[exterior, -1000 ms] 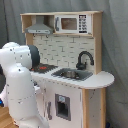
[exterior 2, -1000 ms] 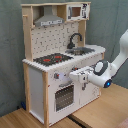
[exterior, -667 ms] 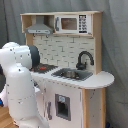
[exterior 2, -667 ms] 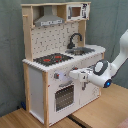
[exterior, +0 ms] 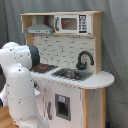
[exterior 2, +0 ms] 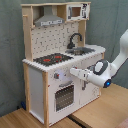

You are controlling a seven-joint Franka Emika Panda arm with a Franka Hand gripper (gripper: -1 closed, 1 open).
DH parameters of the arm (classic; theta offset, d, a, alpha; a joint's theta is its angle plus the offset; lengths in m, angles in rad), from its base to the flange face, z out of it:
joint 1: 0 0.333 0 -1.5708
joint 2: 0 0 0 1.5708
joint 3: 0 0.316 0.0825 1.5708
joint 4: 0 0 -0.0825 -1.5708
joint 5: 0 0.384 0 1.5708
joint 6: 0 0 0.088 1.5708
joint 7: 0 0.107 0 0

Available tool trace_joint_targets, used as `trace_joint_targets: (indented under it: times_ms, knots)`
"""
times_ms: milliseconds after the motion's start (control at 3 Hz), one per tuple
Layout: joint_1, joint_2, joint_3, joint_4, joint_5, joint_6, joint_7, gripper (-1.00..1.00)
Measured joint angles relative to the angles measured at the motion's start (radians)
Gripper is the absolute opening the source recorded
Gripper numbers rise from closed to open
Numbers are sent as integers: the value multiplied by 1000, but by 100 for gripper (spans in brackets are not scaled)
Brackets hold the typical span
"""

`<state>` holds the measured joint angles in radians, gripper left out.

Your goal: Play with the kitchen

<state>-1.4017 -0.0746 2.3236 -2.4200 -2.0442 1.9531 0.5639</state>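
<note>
1. Grey curtain backs the kitchen [exterior 2: 55, 70], which stands on a wooden floor [exterior 2: 30, 119].
2. Tool [exterior 2: 73, 72] points at the kitchen's front panel, just above the oven door [exterior 2: 63, 96], seemingly touching.
3. Whether its fingers are apart, I cannot tell.

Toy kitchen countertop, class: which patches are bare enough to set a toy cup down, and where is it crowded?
Bare: the rounded counter end beyond the sink, the thin front edge strip, and the stovetop with its red burners. Crowded: the sink basin and the black faucet behind it. In the second exterior view the gripper blocks the front by the oven door.
</note>
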Motion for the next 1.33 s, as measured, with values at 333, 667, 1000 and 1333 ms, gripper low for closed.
trace_joint_targets:
  times_ms: [333,667,1000,1333]
  knots:
    - [0,0,0,1,2,1,131,-100]
    - [0,0,1,3,4,2,236,-100]
    - [0,0,1,4,7,4,343,-100]
    - [0,0,2,6,11,5,446,-100]
